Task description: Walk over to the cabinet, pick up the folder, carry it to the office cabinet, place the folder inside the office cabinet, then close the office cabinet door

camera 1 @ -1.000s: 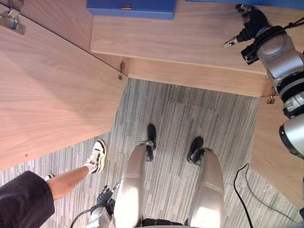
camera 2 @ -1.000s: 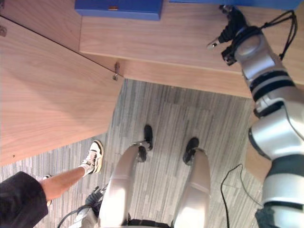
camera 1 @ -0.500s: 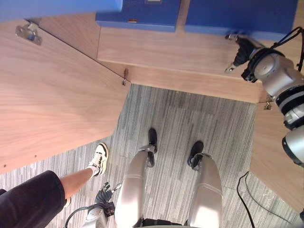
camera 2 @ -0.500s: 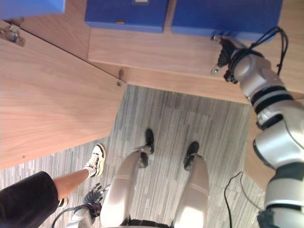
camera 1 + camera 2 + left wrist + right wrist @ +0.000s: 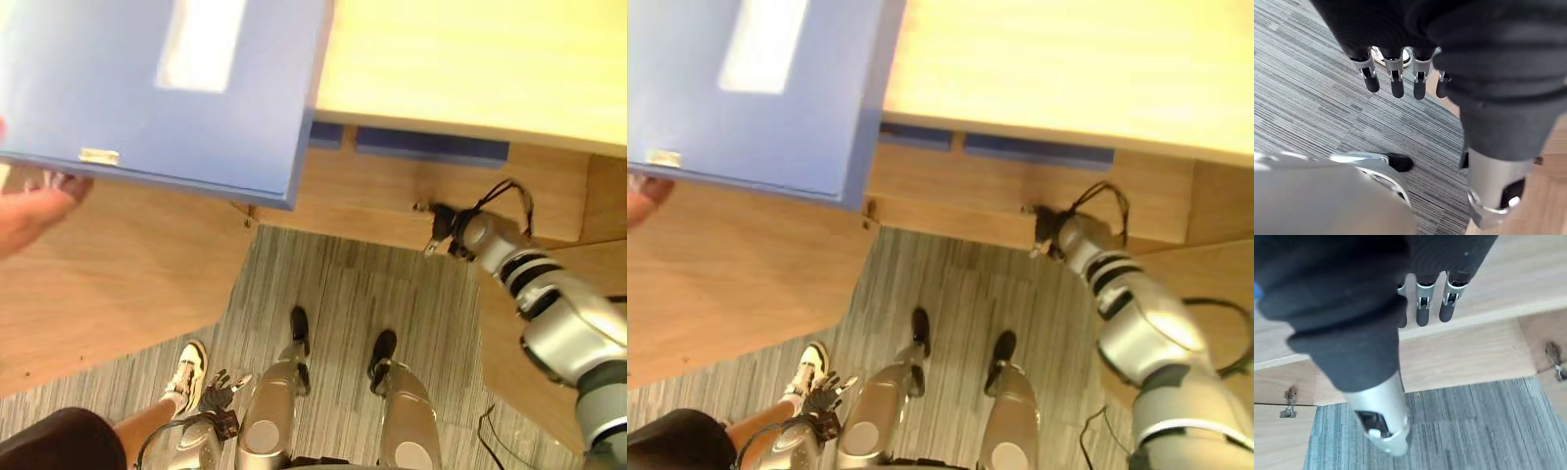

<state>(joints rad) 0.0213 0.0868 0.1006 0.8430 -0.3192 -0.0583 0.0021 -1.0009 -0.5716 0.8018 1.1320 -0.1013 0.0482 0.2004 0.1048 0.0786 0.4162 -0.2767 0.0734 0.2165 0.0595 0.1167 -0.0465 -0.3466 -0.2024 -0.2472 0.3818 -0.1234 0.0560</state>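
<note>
A big blue folder (image 5: 167,88) with a pale label hangs close before me at the upper left, and a person's hand (image 5: 34,208) holds its left edge. My right hand (image 5: 440,223) is open at the front edge of the cabinet's lower shelf (image 5: 362,201), its fingers (image 5: 1421,313) straight over the wood and touching nothing. My left hand (image 5: 221,385) hangs low beside me, also open, with its fingers (image 5: 1393,81) straight above the carpet. More blue folders (image 5: 431,145) lie on the shelf under the cabinet's top (image 5: 470,59).
The cabinet's left door (image 5: 118,284) stands wide open on my left, and the right door (image 5: 534,362) is open at my right. A person's leg and white shoe (image 5: 186,367) are on the grey carpet at the lower left, close to my left hand.
The whole view has swung upward, bringing in the cabinet's top. A large blue folder in a person's hand has come in at the upper left. My right hand now sits at the shelf's front edge.
</note>
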